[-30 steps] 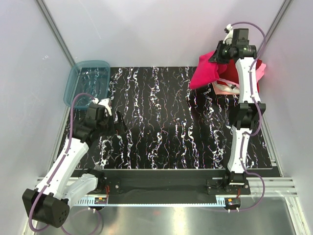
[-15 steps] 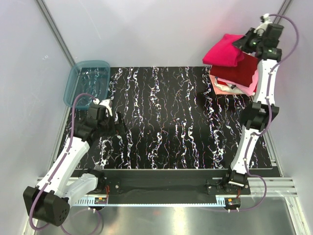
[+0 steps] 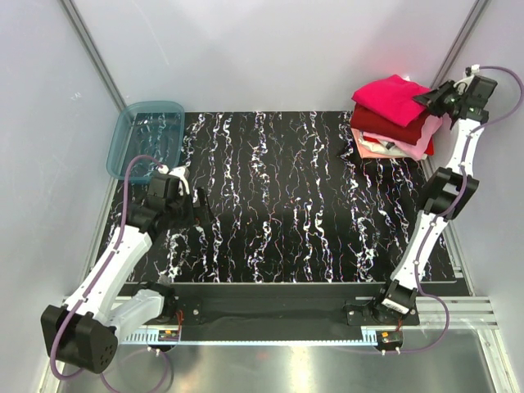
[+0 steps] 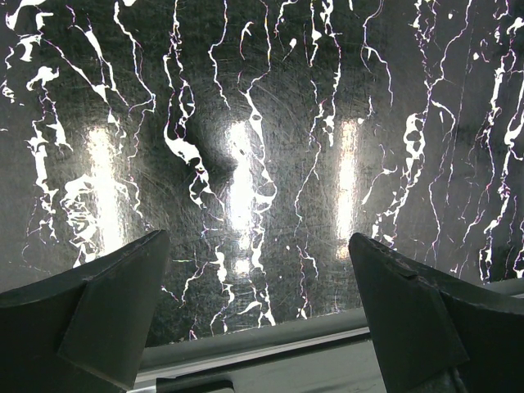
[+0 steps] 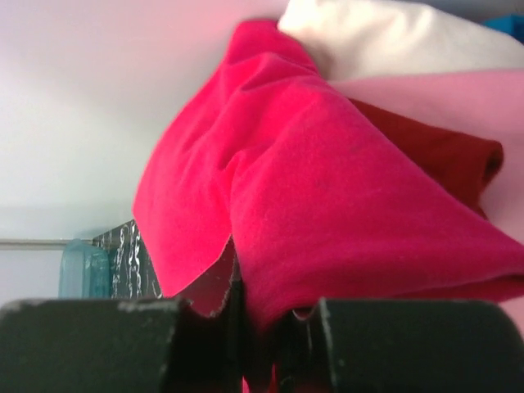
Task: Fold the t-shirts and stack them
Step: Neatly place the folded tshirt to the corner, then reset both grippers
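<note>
T-shirts (image 3: 396, 123) piled on marbled table (image 3: 278, 196); right jaws pinch top shirt (image 3: 393, 97); left jaws wide.

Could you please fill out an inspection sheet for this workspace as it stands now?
Surface: black, white-veined table, glossy.
Job's things: bright pinkish-red t-shirt on top of the far-right stack, over dark maroon t-shirt, pale pink t-shirt and lighter cloth.
Clutter: translucent blue tub, far left.
Grippers: left gripper open above the table, holding nothing; right gripper shut on the bright shirt's edge.
Cables: purple cables loop along both arms.
Surroundings: pale walls, metal frame struts.
</note>
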